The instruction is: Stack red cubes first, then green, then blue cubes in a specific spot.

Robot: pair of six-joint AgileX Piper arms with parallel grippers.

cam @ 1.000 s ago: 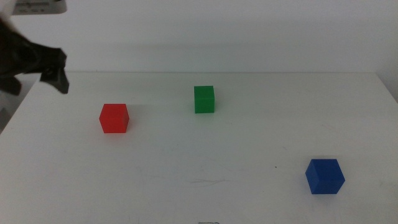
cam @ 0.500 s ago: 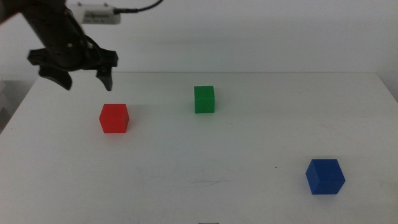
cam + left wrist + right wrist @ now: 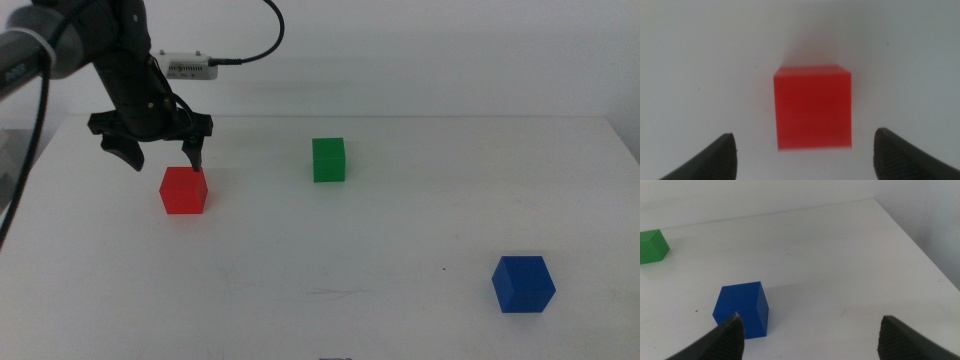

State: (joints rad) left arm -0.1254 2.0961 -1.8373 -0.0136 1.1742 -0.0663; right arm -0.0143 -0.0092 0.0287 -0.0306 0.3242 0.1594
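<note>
The red cube (image 3: 183,190) rests on the white table at the left. My left gripper (image 3: 163,158) hangs open just above and behind it, one jaw to each side. The left wrist view looks straight down on the red cube (image 3: 813,108), centred between the wide-spread jaws of the left gripper (image 3: 805,157). The green cube (image 3: 328,160) stands near the table's middle, farther back. The blue cube (image 3: 523,284) lies at the front right. In the right wrist view the right gripper (image 3: 810,337) is open, with the blue cube (image 3: 742,309) just beyond one jaw and the green cube (image 3: 652,246) far off.
The white table (image 3: 400,230) ends at a far edge along the wall and a right edge (image 3: 910,235) well away from the blue cube. A cable and a small white box (image 3: 187,65) trail from the left arm.
The left arm has swung in from the table's left edge to the right and come down over the red cube. The cubes have not moved.
</note>
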